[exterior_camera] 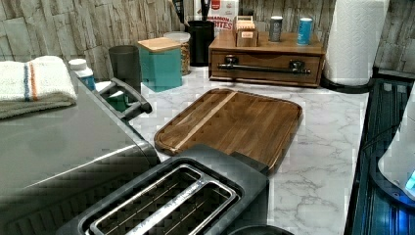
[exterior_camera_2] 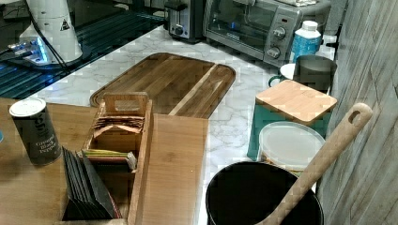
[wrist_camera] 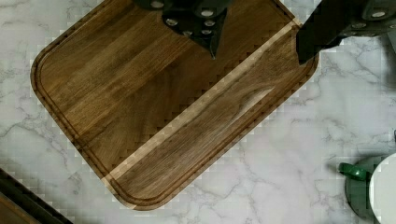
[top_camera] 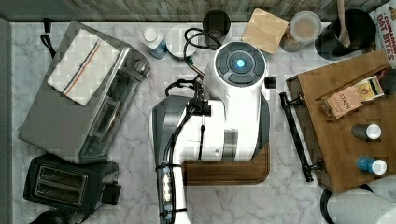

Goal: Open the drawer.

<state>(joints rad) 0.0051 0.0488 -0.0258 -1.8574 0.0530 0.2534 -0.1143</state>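
Two black fingers (wrist_camera: 212, 37) of the gripper (wrist_camera: 257, 46) hang closest to the wrist camera, spread wide with nothing between them, over one dark-wood tray (wrist_camera: 173, 102) with rounded corners and a single pale stripe. Around the tray runs a white marble counter (wrist_camera: 289, 154), and one green-handled cup (wrist_camera: 369, 186) sits apart from the tray on it. In the top view, taking the arm (top_camera: 233, 102) as the dial's centre, one wooden box (top_camera: 345, 126) lies at 3 o'clock, and the drawer (top_camera: 293, 95) shows along its near edge with one long thin black bar handle (top_camera: 295, 135) held on two brackets. In the left view the drawer front (exterior_camera: 266, 66) sits flush in the box, shut, at about 12 o'clock from the tray, well apart from it. On the box top stand two round canisters, one dark (exterior_camera: 276, 28) and one blue (exterior_camera: 304, 30), plus one wooden tea holder (exterior_camera: 244, 30). One paper-towel roll (exterior_camera: 351, 41) stands just beside the box at the left view's right. In the top view, one toaster oven (top_camera: 79, 102) carrying one folded striped towel (top_camera: 81, 65) lies at 9 o'clock, and one two-slot toaster (top_camera: 65, 184) at 8 o'clock. Toward 12 o'clock along the wall sit one white bottle (top_camera: 153, 41), one dark cup (top_camera: 216, 23), one teal box with a wooden lid (top_camera: 265, 29), one clear lidded jar (top_camera: 303, 29) and one black pot holding one wooden spoon (top_camera: 343, 23).
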